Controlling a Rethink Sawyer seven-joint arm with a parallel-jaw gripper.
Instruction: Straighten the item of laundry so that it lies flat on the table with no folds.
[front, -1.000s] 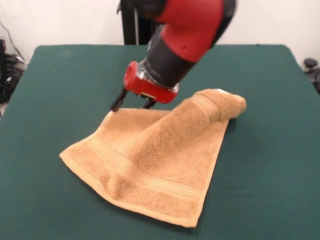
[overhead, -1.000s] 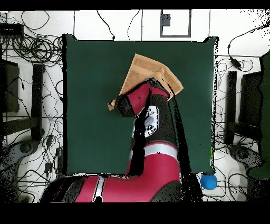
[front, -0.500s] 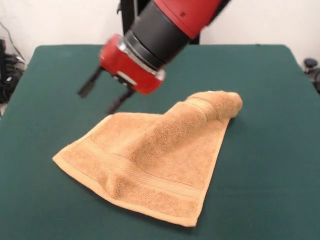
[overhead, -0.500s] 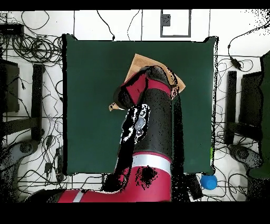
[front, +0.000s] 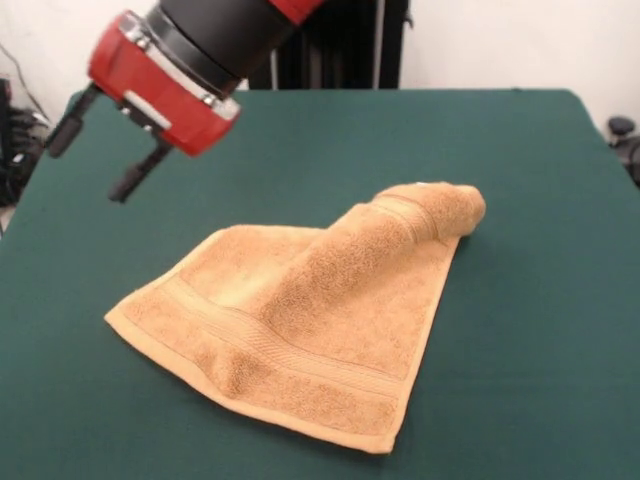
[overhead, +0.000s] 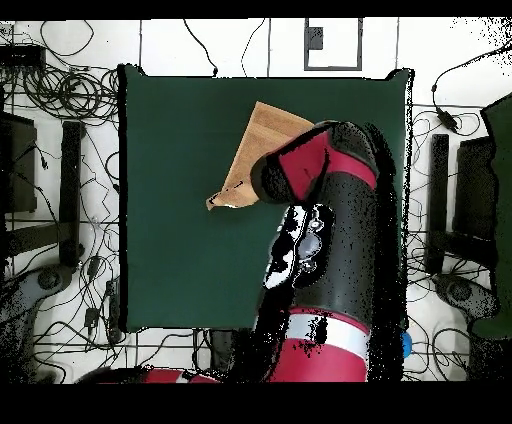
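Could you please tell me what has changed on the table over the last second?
The hand let go of the towel, rose clear of it and swung away, open and empty. The towel's edge settled slightly. Its rolled-over corner and its place on the table are unchanged.

Seen from overhead, the arm (overhead: 330, 250) covers much of the towel (overhead: 262, 140), hiding the part toward the table's (overhead: 170, 200) right edge, and hides the gripper entirely. In the front view the picture's top edge cuts off the arm; the towel's rolled corner (front: 440, 210) conceals its inside.
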